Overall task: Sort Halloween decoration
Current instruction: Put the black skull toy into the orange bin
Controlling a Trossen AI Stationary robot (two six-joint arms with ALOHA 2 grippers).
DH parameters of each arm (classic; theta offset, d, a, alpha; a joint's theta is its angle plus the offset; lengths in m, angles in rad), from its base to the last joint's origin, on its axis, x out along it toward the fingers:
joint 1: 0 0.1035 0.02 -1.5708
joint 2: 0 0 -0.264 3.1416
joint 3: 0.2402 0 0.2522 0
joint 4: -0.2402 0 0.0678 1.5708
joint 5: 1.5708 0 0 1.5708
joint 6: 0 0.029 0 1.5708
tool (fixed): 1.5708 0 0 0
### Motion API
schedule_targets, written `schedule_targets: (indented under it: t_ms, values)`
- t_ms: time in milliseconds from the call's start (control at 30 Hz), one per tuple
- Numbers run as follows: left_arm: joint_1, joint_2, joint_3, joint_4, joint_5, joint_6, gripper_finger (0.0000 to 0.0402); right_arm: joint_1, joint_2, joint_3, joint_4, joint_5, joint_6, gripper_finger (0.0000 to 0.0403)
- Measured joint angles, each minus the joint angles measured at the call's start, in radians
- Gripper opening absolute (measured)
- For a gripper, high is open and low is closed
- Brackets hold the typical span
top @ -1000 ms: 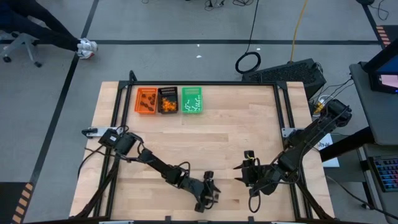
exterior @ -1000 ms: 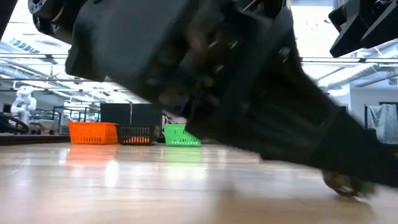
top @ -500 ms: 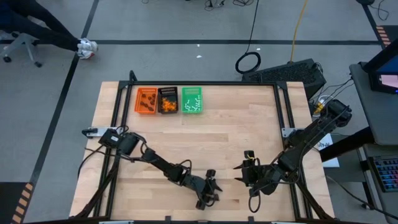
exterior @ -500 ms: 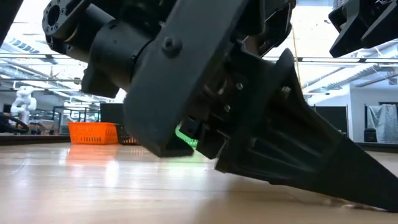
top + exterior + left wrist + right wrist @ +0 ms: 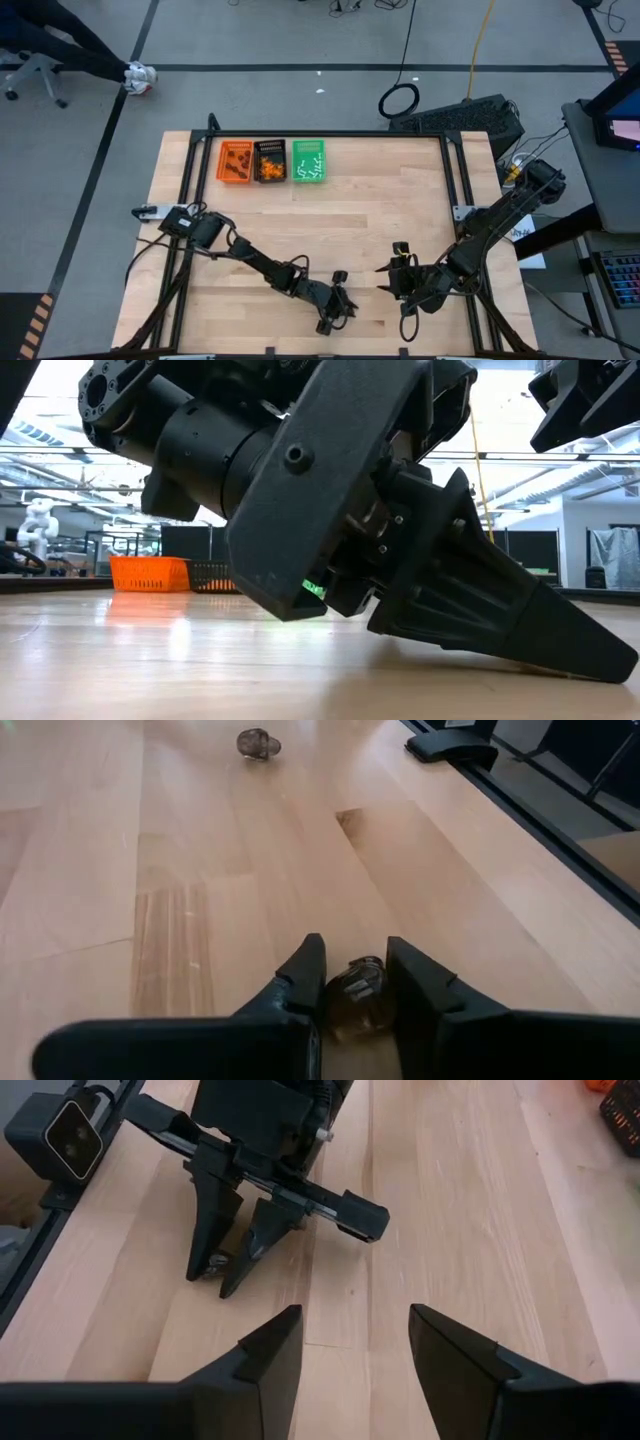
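Note:
A dark brown trinket [image 5: 355,995] lies on the wooden table near its front edge, between the fingers of my left gripper [image 5: 337,312], which is shut on it. Seen from the right wrist, my left gripper [image 5: 215,1270] has its fingertips down at the tabletop. A second dark brown trinket [image 5: 258,743] lies loose on the wood farther ahead. My right gripper [image 5: 355,1360] stands open over bare wood a little to the right, in the high view [image 5: 392,280], with nothing between its fingers. The orange [image 5: 236,162], black [image 5: 270,161] and green [image 5: 308,161] trays stand at the far left. My left gripper pinches the dark brown trinket's two opposite sides [image 5: 345,988] between its two fingers. The fingers [image 5: 560,645] slant down from the table's left toward its near right. The trinket sits on the wood [image 5: 230,920].
The three trays hold sorted trinkets in a row by the far edge. A black frame rail [image 5: 520,800] runs along the table's edge beyond the left gripper. Bare wood spans the middle of the table [image 5: 380,200]. My two grippers stand close together.
My left gripper has shifted slightly toward the table's right and tipped lower, its fingertips now down at the tabletop. In the low view a brown trinket showed beside its tip a second ago; the gripper now covers that spot.

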Motion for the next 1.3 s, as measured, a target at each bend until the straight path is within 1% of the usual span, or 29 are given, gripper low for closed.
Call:
schedule_targets:
  t_ms: [67, 200, 400, 533, 633, 800, 933, 1067, 1200, 1300]
  values:
    - [0.0, -0.012, 0.0, -0.024, 0.003, 0.016, 0.0066, 0.0, 0.0, 0.0, 0.0, 0.0, 0.001, 0.0169]
    - [0.0, -0.062, -0.003, -0.114, 0.005, 0.063, 0.008, 0.0, 0.0, 0.0, -0.001, -0.002, 0.004, 0.0169]
    - [-0.002, -0.169, -0.005, -0.301, -0.009, 0.13, 0.0075, 0.0, 0.0, 0.0, 0.003, -0.003, 0.002, 0.0169]
    - [-0.005, -0.235, -0.004, -0.412, -0.044, 0.229, 0.0074, 0.0, 0.0, 0.0, 0.004, -0.003, -0.004, 0.0169]
    - [-0.013, -0.27, -0.005, -0.462, -0.064, 0.322, 0.0075, 0.0, 0.0, 0.0, 0.004, -0.002, -0.008, 0.0169]
    - [-0.029, -0.319, -0.003, -0.518, -0.093, 0.493, 0.0076, 0.0, 0.0, 0.0, 0.004, -0.001, -0.011, 0.0169]
    - [-0.043, -0.347, -0.004, -0.535, -0.139, 0.624, 0.0077, 0.0, 0.0, 0.0, 0.003, -0.001, -0.011, 0.0169]
    - [-0.057, -0.369, -0.003, -0.538, -0.143, 0.75, 0.0078, 0.0, 0.0, 0.0, 0.003, 0.0, -0.011, 0.0169]
    - [-0.068, -0.393, -0.003, -0.541, -0.172, 0.804, 0.0078, 0.0, 0.0, 0.0, 0.003, 0.0, -0.011, 0.0169]
    - [-0.07, -0.398, -0.003, -0.547, -0.206, 0.811, 0.0078, 0.0, 0.0, 0.0, 0.003, 0.0, -0.011, 0.0169]
